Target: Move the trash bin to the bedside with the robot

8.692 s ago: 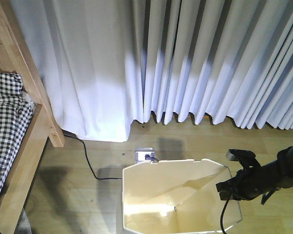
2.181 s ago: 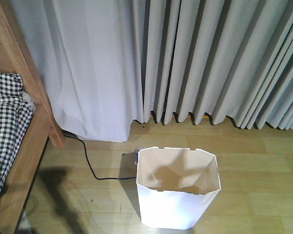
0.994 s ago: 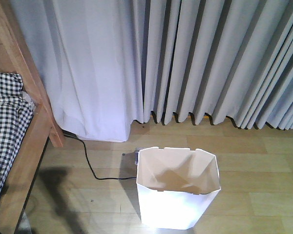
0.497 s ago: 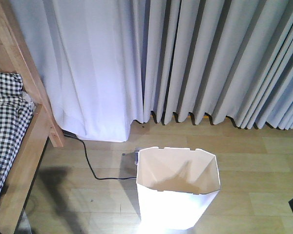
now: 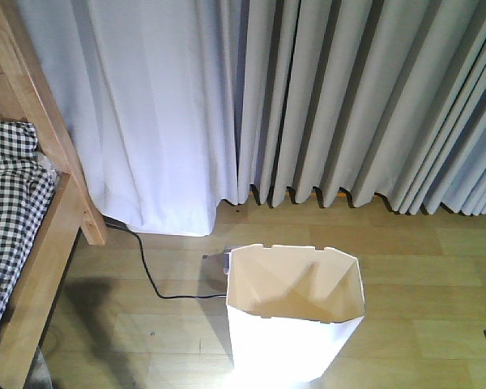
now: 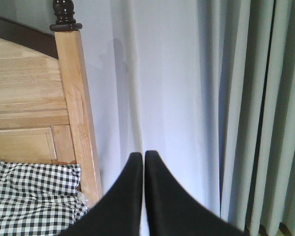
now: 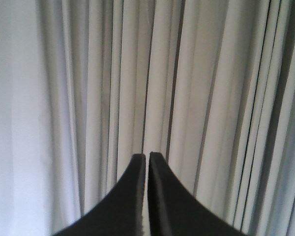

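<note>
White plastic trash bin (image 5: 296,324) stands upright on the wood floor (image 5: 413,275), just in front of the grey curtains (image 5: 340,105) and well apart from the bedside (image 5: 32,243), which sits at the far left w/ checked bedding (image 5: 8,219). A black cable (image 5: 146,271) runs across the floor between bed frame and bin, ending at a small plug block (image 5: 220,259) just behind the bin's rim.

Left hand (image 6: 143,162) is pinched to a hairline gap, holding nothing, aimed at the curtain beside the bedpost. Right hand (image 7: 146,162) same: jaws nearly touching, empty, facing curtain folds. Neither touches the bin.

Risks, as I judge them:
- Bin is tall + thin-walled, so a push high on the rim could tip it, or a pinch could buckle the wall.
- Sliding it toward the bed means crossing the cable; base may snag and topple, or drag the plug.
- Bin not in either wrist view, so the approach is partly blind & could miss the rim.
</note>
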`<state>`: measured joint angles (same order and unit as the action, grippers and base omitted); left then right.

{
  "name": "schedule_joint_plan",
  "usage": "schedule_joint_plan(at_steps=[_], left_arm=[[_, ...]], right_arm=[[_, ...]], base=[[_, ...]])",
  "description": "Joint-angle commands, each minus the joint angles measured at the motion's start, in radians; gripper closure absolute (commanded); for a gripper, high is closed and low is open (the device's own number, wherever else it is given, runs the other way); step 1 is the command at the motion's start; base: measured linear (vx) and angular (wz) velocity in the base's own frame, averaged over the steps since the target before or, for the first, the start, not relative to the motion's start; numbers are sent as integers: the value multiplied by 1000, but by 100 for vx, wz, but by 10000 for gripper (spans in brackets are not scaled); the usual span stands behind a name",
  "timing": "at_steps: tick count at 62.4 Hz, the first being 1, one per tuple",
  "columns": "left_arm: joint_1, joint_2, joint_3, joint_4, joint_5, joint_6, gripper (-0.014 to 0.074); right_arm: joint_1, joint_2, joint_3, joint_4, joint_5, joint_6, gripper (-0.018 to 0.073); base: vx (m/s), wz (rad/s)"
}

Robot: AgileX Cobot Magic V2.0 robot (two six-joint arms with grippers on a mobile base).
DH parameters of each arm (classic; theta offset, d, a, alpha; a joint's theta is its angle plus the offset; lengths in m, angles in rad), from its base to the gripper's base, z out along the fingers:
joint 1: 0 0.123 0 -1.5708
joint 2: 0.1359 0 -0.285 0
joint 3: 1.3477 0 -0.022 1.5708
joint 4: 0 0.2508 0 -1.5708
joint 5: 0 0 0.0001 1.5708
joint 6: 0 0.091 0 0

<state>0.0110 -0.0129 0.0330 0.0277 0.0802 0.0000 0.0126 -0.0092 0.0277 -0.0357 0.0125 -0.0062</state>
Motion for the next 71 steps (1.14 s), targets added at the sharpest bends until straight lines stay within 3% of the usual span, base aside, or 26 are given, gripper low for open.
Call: schedule_joint_plan(at_steps=[1,71], left_arm=[[-6,-14,12,-9,-75,-14,603],[-6,-14,12,-9,-75,-14,603]], right_arm=[[-5,-11,2,22,-83,-38,568],[-5,-11,2,9,-81,-31,568]], base=[[0,0],[0,0]])
